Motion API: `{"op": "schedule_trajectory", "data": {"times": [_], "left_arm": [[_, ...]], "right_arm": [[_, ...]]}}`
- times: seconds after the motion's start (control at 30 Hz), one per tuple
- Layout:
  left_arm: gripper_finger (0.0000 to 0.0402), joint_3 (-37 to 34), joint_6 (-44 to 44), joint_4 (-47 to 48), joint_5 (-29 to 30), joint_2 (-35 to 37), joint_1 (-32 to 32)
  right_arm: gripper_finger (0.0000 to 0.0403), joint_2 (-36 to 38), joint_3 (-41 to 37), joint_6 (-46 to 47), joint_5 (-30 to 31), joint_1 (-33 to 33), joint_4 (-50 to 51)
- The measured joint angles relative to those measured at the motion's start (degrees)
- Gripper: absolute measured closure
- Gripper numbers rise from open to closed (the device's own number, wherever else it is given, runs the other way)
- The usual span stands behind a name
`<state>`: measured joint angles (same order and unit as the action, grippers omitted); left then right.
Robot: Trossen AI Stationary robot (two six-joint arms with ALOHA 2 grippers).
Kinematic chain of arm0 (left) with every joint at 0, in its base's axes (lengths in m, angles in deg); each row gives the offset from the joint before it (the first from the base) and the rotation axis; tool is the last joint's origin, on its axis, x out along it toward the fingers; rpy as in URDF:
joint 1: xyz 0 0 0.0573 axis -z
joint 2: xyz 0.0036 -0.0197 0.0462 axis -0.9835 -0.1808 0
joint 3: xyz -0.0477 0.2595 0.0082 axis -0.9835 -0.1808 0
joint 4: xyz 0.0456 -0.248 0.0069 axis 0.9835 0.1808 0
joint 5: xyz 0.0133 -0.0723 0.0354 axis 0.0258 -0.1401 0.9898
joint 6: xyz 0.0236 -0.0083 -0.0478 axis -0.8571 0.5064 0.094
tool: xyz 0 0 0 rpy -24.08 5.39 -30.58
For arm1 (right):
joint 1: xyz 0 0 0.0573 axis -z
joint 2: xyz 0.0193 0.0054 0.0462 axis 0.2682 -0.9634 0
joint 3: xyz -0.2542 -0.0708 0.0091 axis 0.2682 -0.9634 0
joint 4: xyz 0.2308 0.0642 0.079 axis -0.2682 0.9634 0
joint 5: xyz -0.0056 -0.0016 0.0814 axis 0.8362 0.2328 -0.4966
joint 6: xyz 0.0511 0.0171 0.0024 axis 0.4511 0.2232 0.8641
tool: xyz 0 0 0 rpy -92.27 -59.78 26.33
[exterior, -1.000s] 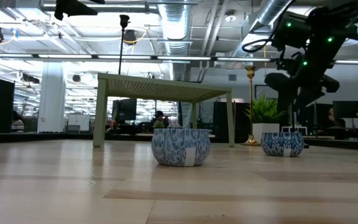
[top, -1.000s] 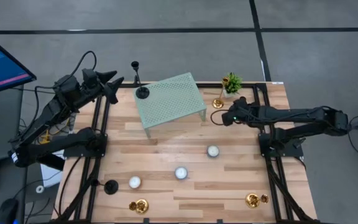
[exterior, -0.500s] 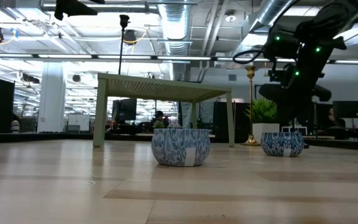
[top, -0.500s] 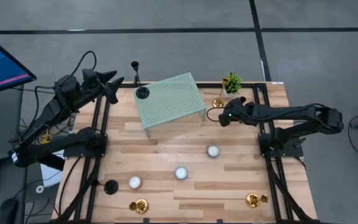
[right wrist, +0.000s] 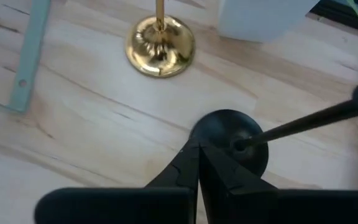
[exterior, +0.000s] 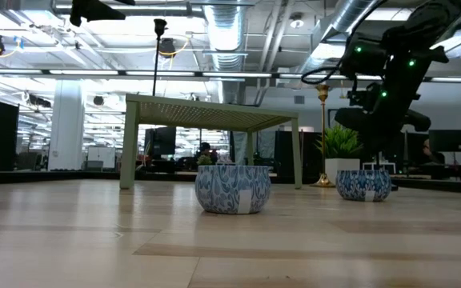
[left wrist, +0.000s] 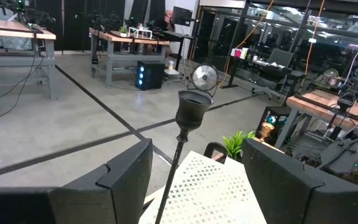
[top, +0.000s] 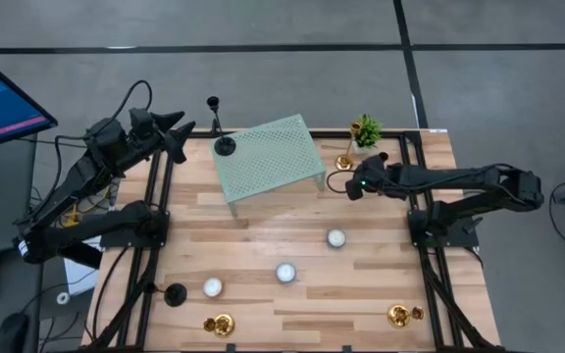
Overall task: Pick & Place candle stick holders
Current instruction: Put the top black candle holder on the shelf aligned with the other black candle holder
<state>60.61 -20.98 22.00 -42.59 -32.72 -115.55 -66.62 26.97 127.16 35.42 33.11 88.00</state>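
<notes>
A black candle stick holder (right wrist: 253,134) stands on the wood near the table's far right. Its stem (right wrist: 303,118) runs up past my right gripper (right wrist: 199,146), which is shut with its tips well above the disc base. The tall gold holder (top: 346,157) stands just beyond, beside a potted plant (top: 366,130). Another black holder (top: 222,137) stands on its base at the far left corner. My left gripper (top: 177,132) is open; in its wrist view the fingers stand either side of that holder's stem (left wrist: 178,155), apart from it. My right gripper comes from above, pointing down, and its shut fingertips (right wrist: 191,158) are in the air above the black holder's disc base (right wrist: 213,127). The base lies flat on the table.
A green perforated stand (top: 268,157) sits at the far middle. Three tealight candles (top: 335,237), (top: 284,273), (top: 212,287) lie on the near half. Short gold holders (top: 220,324), (top: 400,315) and a black disc (top: 175,294) sit along the near edge.
My right gripper has gone a little toward the table's left edge and down, above the black holder's base, and has shut in the air. The holder has stayed where it was.
</notes>
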Motion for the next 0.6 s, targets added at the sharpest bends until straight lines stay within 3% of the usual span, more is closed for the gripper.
{"op": "schedule_trajectory", "data": {"times": [0.3,0.4,0.6], "left_arm": [[0.0152,0.00,0.02,0.00,0.00,0.00,0.00],[0.0152,0.00,0.02,0.00,0.00,0.00,0.00],[0.0152,0.00,0.04,0.00,-0.61,0.02,0.00]], "right_arm": [[0.0403,7.21,0.01,4.85,-0.20,-2.60,4.48],[0.0400,10.11,0.01,3.98,-3.57,-4.07,5.08],[0.0343,15.25,0.01,0.96,-5.90,-12.20,7.05]]}}
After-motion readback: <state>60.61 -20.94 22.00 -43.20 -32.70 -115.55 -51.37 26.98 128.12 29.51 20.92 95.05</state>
